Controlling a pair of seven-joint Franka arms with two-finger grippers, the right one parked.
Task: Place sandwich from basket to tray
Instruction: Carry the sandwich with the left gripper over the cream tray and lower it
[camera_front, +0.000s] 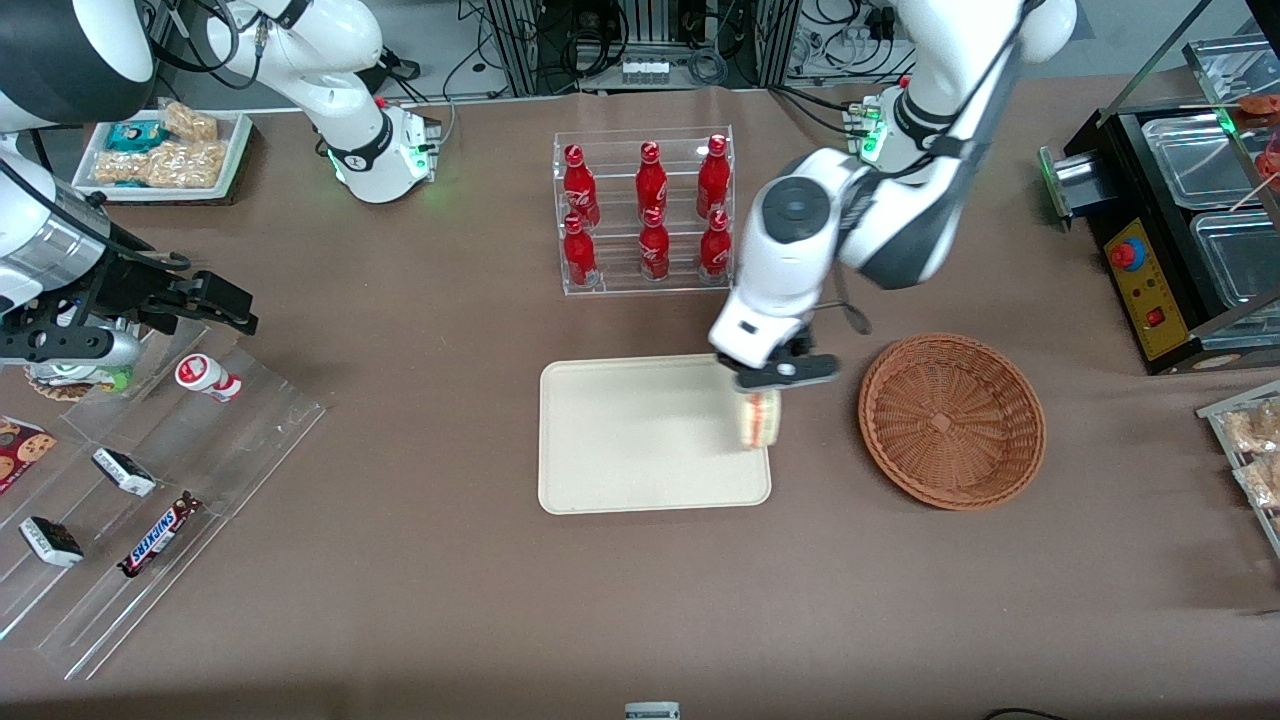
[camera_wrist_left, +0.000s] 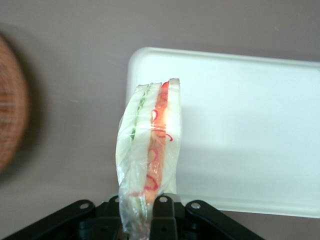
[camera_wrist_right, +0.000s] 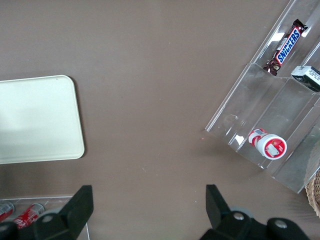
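The gripper (camera_front: 772, 385) pinches the sandwich (camera_front: 760, 418) by one end, hanging it over the tray (camera_front: 640, 435) edge nearest the basket (camera_front: 950, 420) (now empty). The risk: released here, the wedge may topple outward and land half on the rim or on the table. The loose plastic wrap could also slip.

The sandwich (camera_wrist_left: 150, 150) is pale white bread with green and red filling stripes, held in the black end effector (camera_front: 768, 392). The tray (camera_front: 640, 440) is plain cream-beige, with the basket (camera_front: 950, 420) at its 3 o'clock — reddish-brown woven wicker — on a dull brown table (camera_front: 640, 600). Red bottles (camera_front: 650, 210) carry white script.
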